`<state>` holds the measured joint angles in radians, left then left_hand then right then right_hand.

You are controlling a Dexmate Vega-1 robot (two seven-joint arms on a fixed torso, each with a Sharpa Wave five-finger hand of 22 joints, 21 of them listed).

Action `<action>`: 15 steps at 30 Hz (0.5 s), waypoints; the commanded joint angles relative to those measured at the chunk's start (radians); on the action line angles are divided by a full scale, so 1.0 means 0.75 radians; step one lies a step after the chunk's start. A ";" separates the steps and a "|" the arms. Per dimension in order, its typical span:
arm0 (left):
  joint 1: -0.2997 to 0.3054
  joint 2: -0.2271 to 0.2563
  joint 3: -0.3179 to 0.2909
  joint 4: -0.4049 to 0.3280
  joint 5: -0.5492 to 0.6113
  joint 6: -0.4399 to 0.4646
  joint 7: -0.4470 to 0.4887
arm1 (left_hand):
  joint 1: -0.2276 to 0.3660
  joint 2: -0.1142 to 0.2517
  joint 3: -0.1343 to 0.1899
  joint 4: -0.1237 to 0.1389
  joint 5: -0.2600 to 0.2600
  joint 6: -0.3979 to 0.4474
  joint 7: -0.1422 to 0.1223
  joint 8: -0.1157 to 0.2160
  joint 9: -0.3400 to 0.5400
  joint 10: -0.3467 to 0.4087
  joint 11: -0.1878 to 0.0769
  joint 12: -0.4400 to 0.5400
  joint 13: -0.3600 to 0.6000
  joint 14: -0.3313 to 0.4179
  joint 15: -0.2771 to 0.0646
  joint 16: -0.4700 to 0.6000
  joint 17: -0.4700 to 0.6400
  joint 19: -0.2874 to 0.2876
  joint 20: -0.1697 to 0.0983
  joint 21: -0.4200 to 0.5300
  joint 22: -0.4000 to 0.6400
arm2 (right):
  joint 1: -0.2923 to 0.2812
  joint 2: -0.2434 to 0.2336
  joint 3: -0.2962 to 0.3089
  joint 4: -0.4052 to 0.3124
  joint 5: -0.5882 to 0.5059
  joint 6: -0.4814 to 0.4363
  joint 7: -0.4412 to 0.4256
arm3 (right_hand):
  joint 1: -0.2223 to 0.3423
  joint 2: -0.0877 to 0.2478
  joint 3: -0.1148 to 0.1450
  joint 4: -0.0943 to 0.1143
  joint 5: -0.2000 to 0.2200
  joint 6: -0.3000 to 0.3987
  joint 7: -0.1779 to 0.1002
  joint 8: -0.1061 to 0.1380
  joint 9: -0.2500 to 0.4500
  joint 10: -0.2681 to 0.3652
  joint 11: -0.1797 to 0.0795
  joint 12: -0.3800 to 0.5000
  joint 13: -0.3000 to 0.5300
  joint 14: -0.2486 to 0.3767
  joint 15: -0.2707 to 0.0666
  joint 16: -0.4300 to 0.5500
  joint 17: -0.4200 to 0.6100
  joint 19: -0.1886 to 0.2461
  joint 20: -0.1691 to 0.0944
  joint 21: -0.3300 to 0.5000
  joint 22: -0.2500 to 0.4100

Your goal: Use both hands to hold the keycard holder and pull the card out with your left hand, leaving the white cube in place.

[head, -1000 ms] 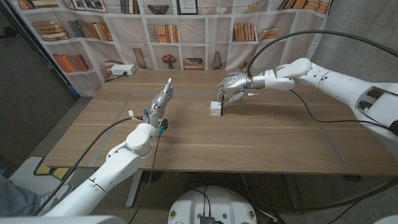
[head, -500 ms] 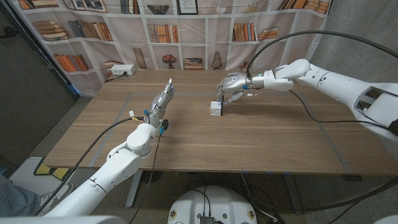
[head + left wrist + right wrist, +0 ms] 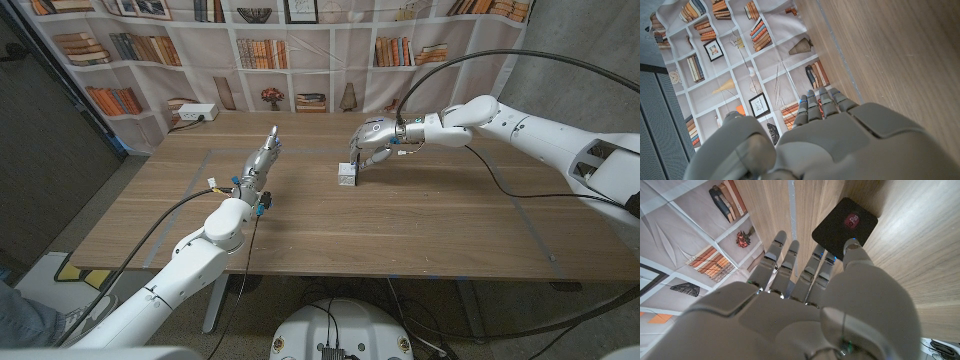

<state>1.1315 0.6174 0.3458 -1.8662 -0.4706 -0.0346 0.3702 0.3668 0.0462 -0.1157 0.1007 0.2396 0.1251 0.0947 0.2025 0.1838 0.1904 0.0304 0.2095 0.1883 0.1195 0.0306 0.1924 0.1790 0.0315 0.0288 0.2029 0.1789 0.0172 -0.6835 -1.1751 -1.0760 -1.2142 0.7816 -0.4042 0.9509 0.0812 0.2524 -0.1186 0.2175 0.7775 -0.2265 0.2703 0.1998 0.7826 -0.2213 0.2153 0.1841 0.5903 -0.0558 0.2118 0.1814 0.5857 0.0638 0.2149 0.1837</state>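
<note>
Reaching over the far middle of the wooden table [image 3: 300, 225], my right hand [image 3: 372, 138] points its fingers down toward the surface. The white cube [image 3: 347, 175] stands on the table just beside those fingertips, on the side toward my left arm; the head view does not resolve whether they touch it.

In the right wrist view, the right hand [image 3: 805, 300] has its fingers [image 3: 785, 262] extended straight and slightly spread, with nothing clasped between them. The keycard holder [image 3: 842, 225], a black rounded square with a small red mark on its face, stands upright on the wood. The thumb tip overlaps the holder's near edge. Contact cannot be confirmed from this view. No card edge is distinguishable on the holder.

My left hand [image 3: 262, 160] stands well apart from the cube and from the right hand, on the left half of the table. It is raised, fingertips pointing away from me toward the bookshelf backdrop [image 3: 250, 45]. In the left wrist view, the left hand [image 3: 810, 145] shows its fingers [image 3: 821, 102] straight and side by side, holding nothing.
</note>
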 commanded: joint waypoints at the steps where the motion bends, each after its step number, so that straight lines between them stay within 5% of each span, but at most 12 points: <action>1: -0.006 0.001 0.003 -0.002 -0.001 0.010 0.000 | -0.003 0.003 -0.008 0.000 -0.008 0.010 -0.002 -0.006 0.003 0.004 -0.003 -0.008 0.003 0.005 -0.003 -0.004 0.006 -0.004 0.003 -0.005 0.004 | 0.006 0.017 -0.011 0.030 0.005 0.009 0.013 | 0.004 0.025 0.004 -0.001 -0.002 0.023 0.001 0.008 0.000 0.035 0.000 0.012 0.006 0.032 -0.156 0.009 0.004 0.009 -0.009 0.005 0.004; 15: -0.003 0.000 0.006 -0.007 0.006 0.009 0.006 | -0.003 0.004 -0.011 0.000 -0.008 0.011 -0.002 -0.006 0.003 0.006 -0.004 -0.008 0.003 0.005 -0.004 -0.004 0.006 -0.008 0.010 -0.005 0.005 | 0.012 0.012 -0.030 0.037 0.004 0.006 -0.020 | 0.001 0.097 0.029 0.012 -0.025 0.179 0.000 0.042 -0.003 0.185 0.000 0.018 0.006 0.131 -0.161 -0.004 0.000 -0.004 -0.053 -0.001 0.005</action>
<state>1.1267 0.6170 0.3490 -1.8658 -0.4704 -0.0309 0.3693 0.3669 0.0463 -0.1156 0.1007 0.2396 0.1251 0.0948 0.2025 0.1837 0.1904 0.0304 0.2095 0.1883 0.1195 0.0306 0.1924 0.1790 0.0316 0.0288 0.2029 0.1789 0.0250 -0.6701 -1.1913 -1.0450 -1.2113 0.7875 -0.4132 0.9484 0.1396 0.2641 -0.1106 0.2011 0.8900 -0.2251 0.2940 0.1934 0.9042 -0.2212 0.2231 0.1841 0.6774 -0.0641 0.2118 0.1815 0.5816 0.0315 0.2149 0.1837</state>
